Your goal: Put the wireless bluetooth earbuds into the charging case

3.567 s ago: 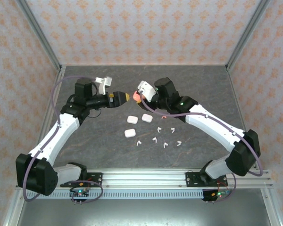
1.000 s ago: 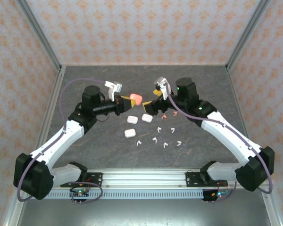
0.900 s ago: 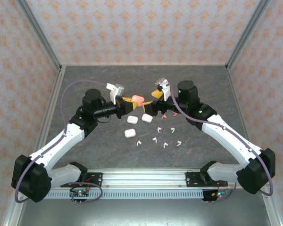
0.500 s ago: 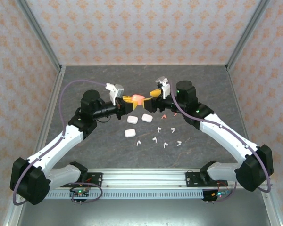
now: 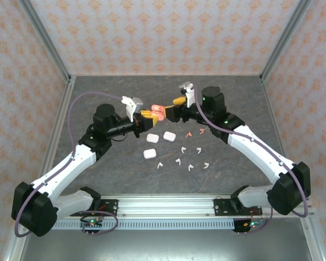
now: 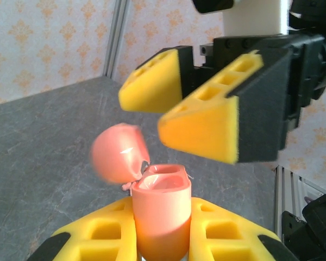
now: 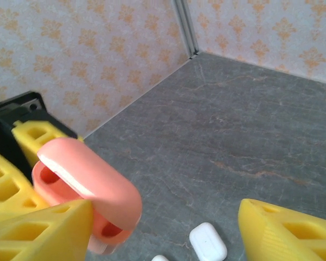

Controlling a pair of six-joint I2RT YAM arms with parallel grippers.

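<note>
The earbuds (image 5: 178, 161) are lying loose on the table (image 5: 98, 92) by the white cases. Further back, the L gripper (image 5: 148, 115) is clamping the pink case (image 6: 162, 212) upright. Its lid (image 6: 115, 160), shut a sec ago, is now hanging open. The R gripper (image 5: 171, 110) is hovering beside it, spread & empty, so the case is prob ready for loading.

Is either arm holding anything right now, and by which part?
The left tool clamps the open pink case by its lower body, lid flipped up. The right tool is open near the lid, gripping nothing.
</note>
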